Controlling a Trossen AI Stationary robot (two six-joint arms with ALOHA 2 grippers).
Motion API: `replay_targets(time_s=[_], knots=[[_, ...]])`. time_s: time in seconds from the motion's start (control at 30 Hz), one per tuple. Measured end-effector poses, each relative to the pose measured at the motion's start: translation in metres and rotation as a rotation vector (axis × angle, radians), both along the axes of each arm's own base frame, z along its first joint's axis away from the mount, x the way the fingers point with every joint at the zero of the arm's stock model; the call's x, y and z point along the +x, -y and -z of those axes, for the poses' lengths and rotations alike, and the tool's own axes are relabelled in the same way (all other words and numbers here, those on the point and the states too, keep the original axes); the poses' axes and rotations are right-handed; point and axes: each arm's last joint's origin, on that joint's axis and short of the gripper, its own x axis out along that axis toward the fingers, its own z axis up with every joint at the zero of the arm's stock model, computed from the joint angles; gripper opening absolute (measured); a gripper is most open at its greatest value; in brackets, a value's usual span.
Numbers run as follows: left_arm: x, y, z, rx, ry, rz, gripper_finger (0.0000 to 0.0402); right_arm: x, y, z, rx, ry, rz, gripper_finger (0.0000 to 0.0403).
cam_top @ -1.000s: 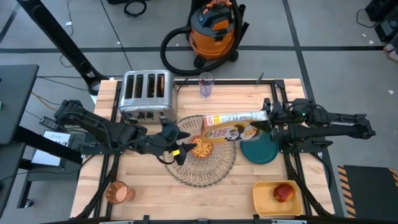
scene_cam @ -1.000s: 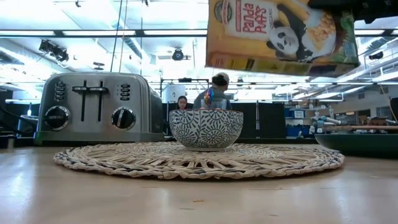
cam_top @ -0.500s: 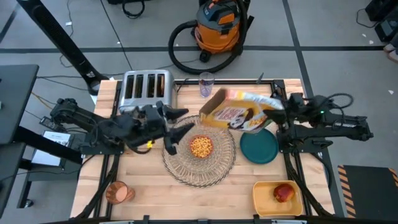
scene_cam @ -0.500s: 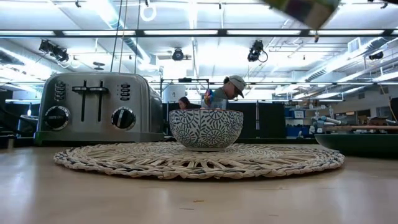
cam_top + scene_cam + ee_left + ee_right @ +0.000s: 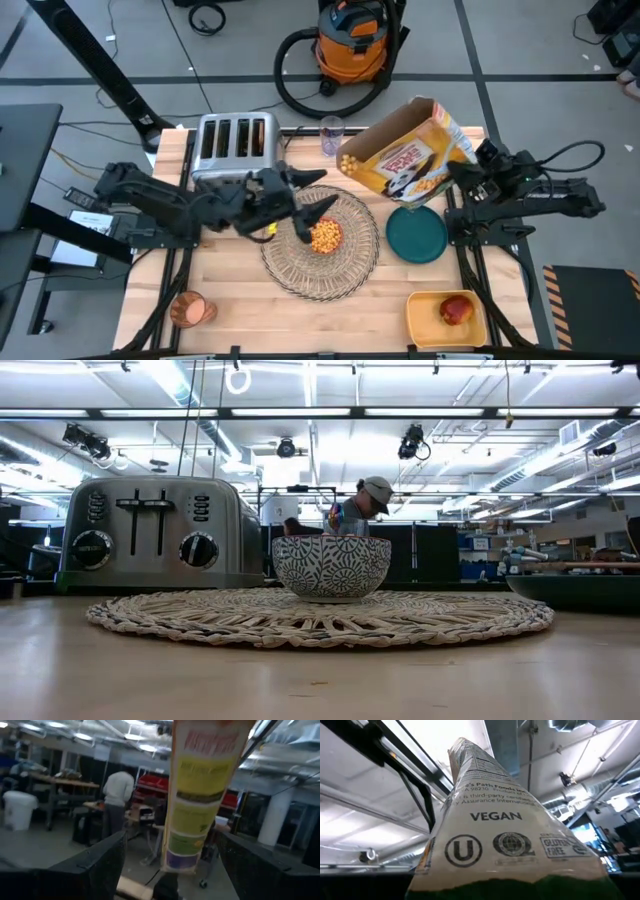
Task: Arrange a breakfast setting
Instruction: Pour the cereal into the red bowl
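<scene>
1. Nearest the table's front edge in the high view sit an amber-orange cup (image 5: 188,309) at the left corner and a yellow square tub (image 5: 424,318) at the right, with a red apple (image 5: 456,310) lying inside the tub.
2. Further in, a round woven straw placemat (image 5: 345,270) lies at the middle of the wooden table (image 5: 240,300); a patterned round bowl (image 5: 331,567) filled with orange cereal (image 5: 323,236) stands on it.
3. The left gripper (image 5: 310,201) hovers over the mat's far left part, just beside the bowl, its fingers spread apart and holding nothing.
4. A dark teal plate (image 5: 417,237) rests just right of the mat, apart from the bowl.
5. The right gripper (image 5: 460,172) is raised above the plate's far side, clamped on the bottom end of a yellow cereal box (image 5: 405,160) that tilts with its open top toward the far left.
6. At the far edge stand a chrome four-slot toaster (image 5: 235,150) and a clear glass (image 5: 331,135).
7. Beyond the table, an orange shop vacuum (image 5: 346,45) sits on the floor, and the low view shows a person in a cap (image 5: 362,508).
</scene>
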Motion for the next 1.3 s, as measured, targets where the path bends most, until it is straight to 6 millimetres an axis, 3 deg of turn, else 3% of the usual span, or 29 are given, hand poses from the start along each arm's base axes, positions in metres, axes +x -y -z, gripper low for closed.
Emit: replay_targets(time_s=[0.27,0.7,0.87,1.17,1.3], knots=[[0.037,-0.021,0.021,0.077,0.133,0.037,0.0317,0.017,-0.001,0.003,0.038,-0.015,0.017,0.0166],[0.047,-0.047,0.027,0.019,0.249,0.061,0.0303,0.041,0.001,0.014,0.009,-0.108,0.095,0.0166],[0.045,-0.049,0.022,0.024,0.305,0.080,0.0238,0.044,0.001,0.014,-0.008,-0.093,0.112,0.0167],[0.042,-0.059,0.018,0.030,0.338,0.059,0.0062,0.047,0.001,0.018,-0.051,-0.150,0.146,0.0206],[0.043,-0.062,0.018,0.041,0.342,0.079,0.0053,0.050,0.001,0.023,-0.064,-0.210,0.148,0.0249]])
